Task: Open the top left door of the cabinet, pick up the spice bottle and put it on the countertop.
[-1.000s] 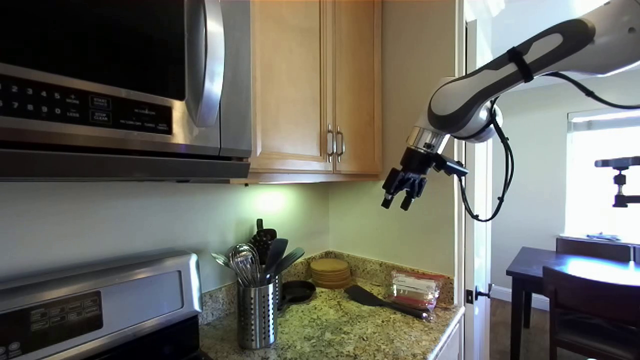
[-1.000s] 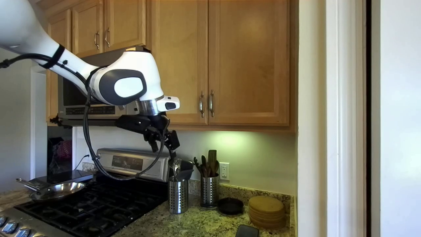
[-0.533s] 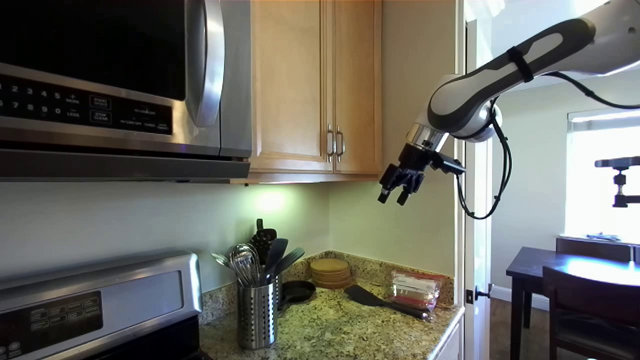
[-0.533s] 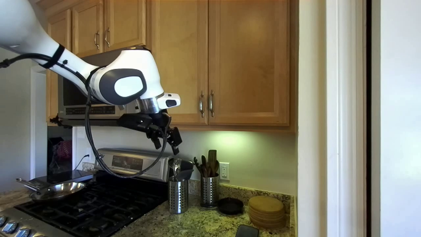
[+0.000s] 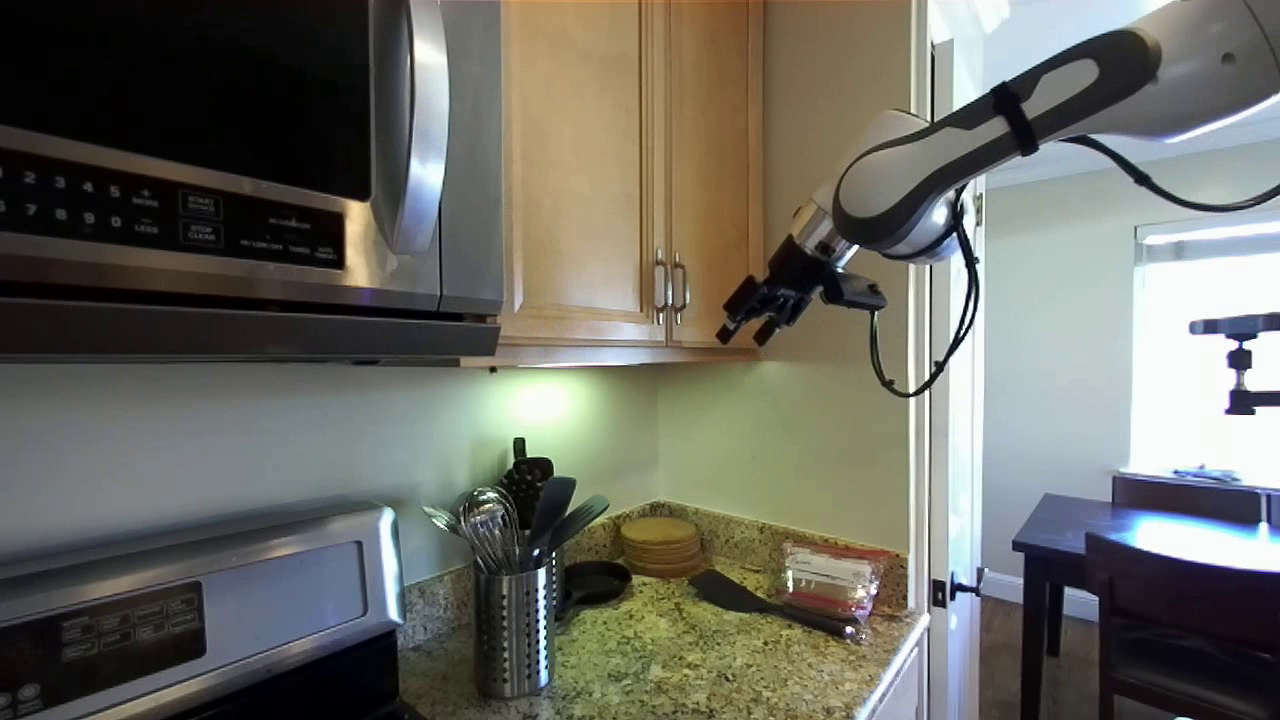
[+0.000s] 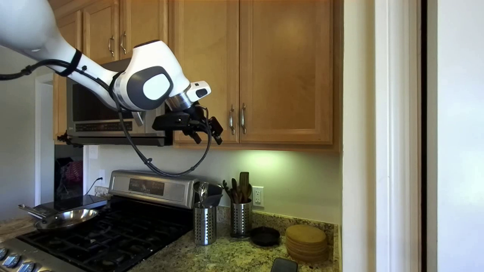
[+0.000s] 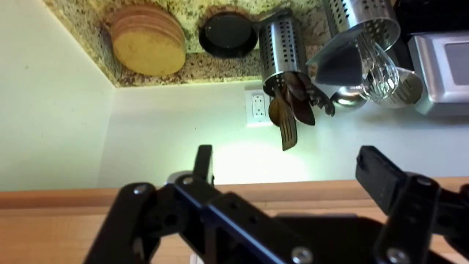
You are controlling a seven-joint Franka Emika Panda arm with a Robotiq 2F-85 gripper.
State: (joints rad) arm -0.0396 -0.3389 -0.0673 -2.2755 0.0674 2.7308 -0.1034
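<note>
Opening of closed top L door is prob. being set up. Gripper is being held jaws-apart, empty. Spice btl isn't being seen, prob. being hidden behind door. Next, alignment w/ handle is being called for.

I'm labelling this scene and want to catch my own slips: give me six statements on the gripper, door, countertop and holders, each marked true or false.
1. The gripper is open. True.
2. The gripper grips a door handle. False: it holds nothing.
3. The top left door is shut. True.
4. A black spatula lies on the countertop. True.
5. The spice bottle stands on the countertop. False: no spice bottle is in view.
6. Both holders lie on their sides. False: both holders stand upright.
</note>
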